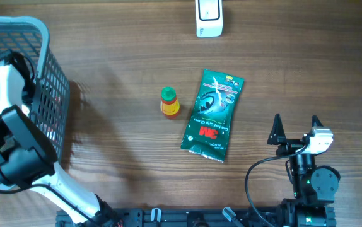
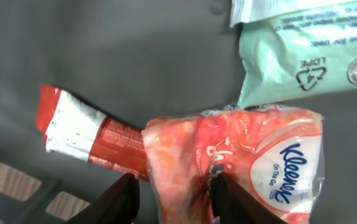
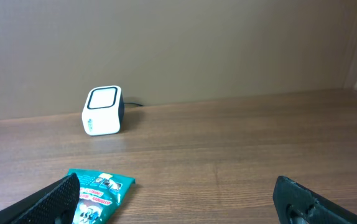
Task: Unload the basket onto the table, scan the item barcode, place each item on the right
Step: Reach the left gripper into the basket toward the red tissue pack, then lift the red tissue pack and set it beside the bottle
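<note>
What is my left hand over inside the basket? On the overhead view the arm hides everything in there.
Observer: The left hand straddles an orange Kleenex pack, one finger at each side of its near edge. I cannot tell whether it grips yet.
Operator: Anything else next to it?
Observer: A red sachet lies beside it, with one end hidden behind the pack.
Operator: Is that all?
Observer: No, a pale green pack marked LDPE lies just past the Kleenex.
</note>
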`<control>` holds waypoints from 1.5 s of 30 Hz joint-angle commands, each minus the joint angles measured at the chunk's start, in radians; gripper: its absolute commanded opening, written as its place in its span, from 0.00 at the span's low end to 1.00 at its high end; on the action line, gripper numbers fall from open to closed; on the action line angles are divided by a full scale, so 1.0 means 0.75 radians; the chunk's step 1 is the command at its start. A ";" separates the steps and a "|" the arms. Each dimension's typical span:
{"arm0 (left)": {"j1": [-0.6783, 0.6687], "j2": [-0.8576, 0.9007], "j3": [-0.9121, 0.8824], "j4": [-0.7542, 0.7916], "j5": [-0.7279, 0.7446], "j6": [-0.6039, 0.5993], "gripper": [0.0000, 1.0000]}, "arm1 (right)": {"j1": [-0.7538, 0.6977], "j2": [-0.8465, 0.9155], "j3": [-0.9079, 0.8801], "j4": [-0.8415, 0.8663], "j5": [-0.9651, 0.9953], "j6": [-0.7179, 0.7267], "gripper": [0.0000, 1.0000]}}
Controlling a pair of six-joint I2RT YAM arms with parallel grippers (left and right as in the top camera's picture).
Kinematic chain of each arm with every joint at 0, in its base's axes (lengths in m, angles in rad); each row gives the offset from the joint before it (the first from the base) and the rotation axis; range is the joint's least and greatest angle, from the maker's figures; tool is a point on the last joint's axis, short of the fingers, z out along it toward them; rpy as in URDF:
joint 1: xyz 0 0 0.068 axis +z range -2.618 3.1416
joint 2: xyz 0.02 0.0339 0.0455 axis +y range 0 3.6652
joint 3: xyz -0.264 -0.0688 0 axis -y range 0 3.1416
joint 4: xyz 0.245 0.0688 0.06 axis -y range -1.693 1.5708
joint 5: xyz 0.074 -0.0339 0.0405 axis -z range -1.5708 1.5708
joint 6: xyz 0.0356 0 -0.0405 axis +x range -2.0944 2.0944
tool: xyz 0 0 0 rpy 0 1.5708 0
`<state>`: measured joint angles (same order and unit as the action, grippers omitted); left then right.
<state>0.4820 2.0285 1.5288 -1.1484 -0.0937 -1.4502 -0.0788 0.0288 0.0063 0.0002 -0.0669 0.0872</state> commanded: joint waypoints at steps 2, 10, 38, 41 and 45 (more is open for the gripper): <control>-0.039 0.049 -0.148 0.079 -0.004 0.005 0.04 | 0.005 0.001 -0.002 0.003 -0.005 -0.011 1.00; 0.077 -0.215 -0.143 0.035 -0.002 0.025 0.04 | 0.005 0.001 -0.002 0.003 -0.005 -0.011 1.00; -0.946 -1.309 -0.315 0.053 -0.186 0.342 0.04 | 0.005 0.001 -0.002 0.003 -0.005 -0.011 1.00; -1.084 -1.160 -0.487 0.041 -0.283 0.030 0.04 | 0.005 0.001 -0.002 0.003 -0.005 -0.011 1.00; -1.175 -0.933 -0.674 0.091 -0.209 -0.407 0.04 | 0.005 0.001 -0.002 0.003 -0.005 -0.011 1.00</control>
<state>-0.3553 1.2373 1.1011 -1.1084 -0.2413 -1.4349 -0.0788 0.0288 0.0063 0.0002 -0.0669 0.0872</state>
